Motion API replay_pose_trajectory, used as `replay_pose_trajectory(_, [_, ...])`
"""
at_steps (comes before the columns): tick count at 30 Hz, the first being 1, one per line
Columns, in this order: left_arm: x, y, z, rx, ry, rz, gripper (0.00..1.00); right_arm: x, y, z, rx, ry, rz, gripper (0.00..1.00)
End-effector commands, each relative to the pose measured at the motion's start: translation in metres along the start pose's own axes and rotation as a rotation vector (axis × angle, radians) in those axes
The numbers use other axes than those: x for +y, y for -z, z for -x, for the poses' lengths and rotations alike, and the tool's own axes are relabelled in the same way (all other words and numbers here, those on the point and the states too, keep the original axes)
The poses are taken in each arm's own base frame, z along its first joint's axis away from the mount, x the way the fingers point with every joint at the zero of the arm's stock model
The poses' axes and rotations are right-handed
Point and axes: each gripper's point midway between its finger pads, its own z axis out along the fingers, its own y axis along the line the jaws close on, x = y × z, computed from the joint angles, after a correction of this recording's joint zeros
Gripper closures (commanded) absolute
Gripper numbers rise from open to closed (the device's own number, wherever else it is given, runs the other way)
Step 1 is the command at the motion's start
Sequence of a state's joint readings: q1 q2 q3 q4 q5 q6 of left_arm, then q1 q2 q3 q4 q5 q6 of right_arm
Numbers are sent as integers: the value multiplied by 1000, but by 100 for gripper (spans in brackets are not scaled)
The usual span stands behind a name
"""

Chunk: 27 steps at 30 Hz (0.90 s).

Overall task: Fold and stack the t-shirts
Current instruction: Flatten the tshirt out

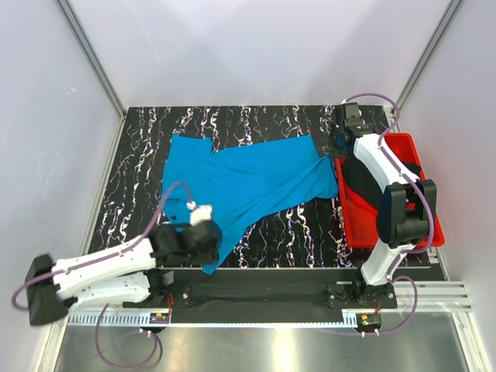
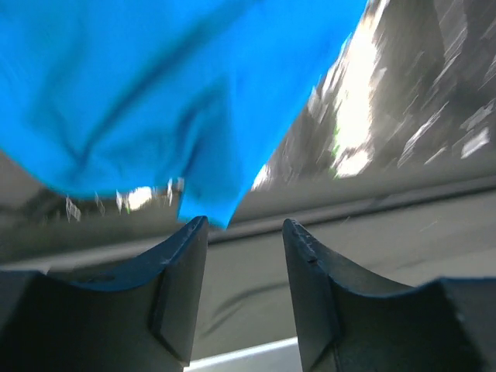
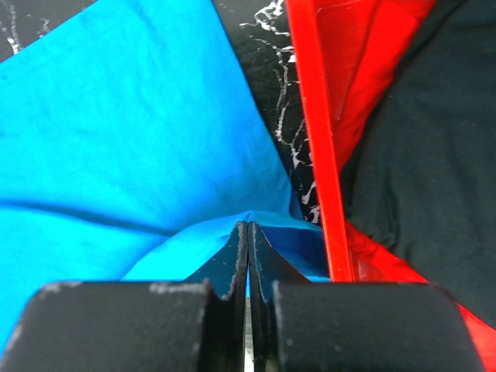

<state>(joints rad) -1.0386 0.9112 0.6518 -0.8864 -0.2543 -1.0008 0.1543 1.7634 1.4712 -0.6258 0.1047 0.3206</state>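
— Right tool [image 3: 248, 230]: jaws pressed together, with a ridge of the blue t-shirt [image 1: 248, 182] rising into the tips. It reads as a pinch on the shirt's right corner. Left tool [image 2: 242, 232]?

— Jaws apart, nothing between them. A blue hem corner hangs just at one fingertip. The wrist view is blurred, so contact is not certain.

— Shirt positions?

— Blue t-shirt lies spread but rumpled across the middle of the counter [image 1: 139, 155]. One point is drawn right toward the red tray [image 3: 310, 116], and another corner trails to the near edge by the left tool. Black t-shirt [image 3: 426, 155] sits bunched inside the tray, at the right.

— Progress, as judged?

— Early. Neither shirt shows a clean fold, and there is no stack. The blue one looks to be at the flattening step. Still to do: fold it, fetch the black one, fold that, stack both.

— Edges and room?

— Tray wall stands just beside the right tool, and the pinched corner lies close to it, so there is little room rightward. The trailing hem is at the counter's near edge. Bare counter shows left of the shirt, beyond it, and at the near right between shirt and tray, which gives room to pull and spread.
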Motion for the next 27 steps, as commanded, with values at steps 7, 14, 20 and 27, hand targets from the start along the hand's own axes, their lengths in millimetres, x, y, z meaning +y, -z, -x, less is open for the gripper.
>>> replay_pose_trajectory(7, [10,0,-11,-85,-42,220,43,17,13,-4,6,-20,102,100])
replay_pose_trajectory(14, [2,-14,-7,-94,-58,189,47,20,16,-13,27,-27,130,100])
replay_pose_trajectory(20, [-2,-26,11,-105,-33,163,48,23,17,-12,26,-33,148,100])
replay_pose_trajectory(27, [3,-39,12,-47,-34,146,53,23,19,-11,23,-25,145,100])
